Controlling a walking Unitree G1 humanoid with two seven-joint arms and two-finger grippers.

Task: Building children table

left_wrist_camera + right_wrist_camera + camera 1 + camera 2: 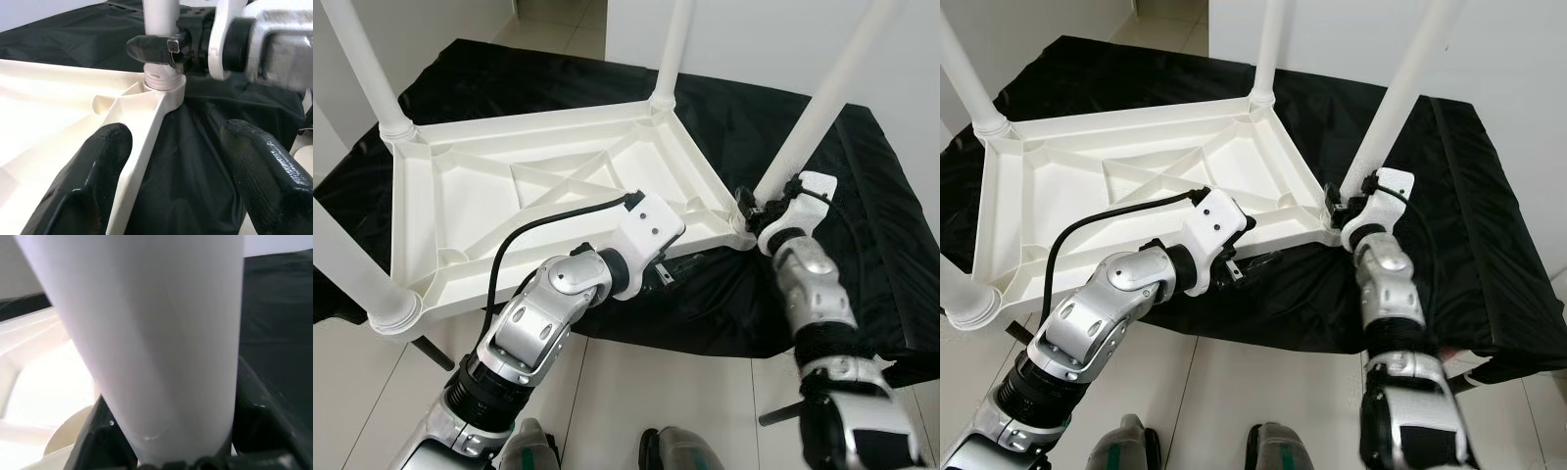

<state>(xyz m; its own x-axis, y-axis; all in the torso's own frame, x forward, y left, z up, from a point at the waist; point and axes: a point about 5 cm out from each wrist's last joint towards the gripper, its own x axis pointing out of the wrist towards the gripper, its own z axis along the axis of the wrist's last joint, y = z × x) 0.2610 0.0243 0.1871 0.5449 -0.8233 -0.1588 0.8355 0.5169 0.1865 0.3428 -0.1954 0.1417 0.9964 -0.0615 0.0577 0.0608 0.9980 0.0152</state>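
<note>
**Right gripper clamps leg at table corner**

The right gripper point(1340, 204) is closed around the base of a white plastic tubular leg point(822, 98), just above its corner socket. The left gripper point(171, 161), fingers spread apart, straddles the near rim of the upturned white plastic children's table point(470, 196), which lies on a black cloth point(1469, 215).

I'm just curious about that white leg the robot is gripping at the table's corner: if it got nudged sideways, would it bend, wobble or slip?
The white leg looks like a stiff, hollow plastic tube, so it probably wouldn't bend. It is long and seated only at its base in the upturned table, so it might wobble there. Its smooth surface could slip in the right gripper.
</note>
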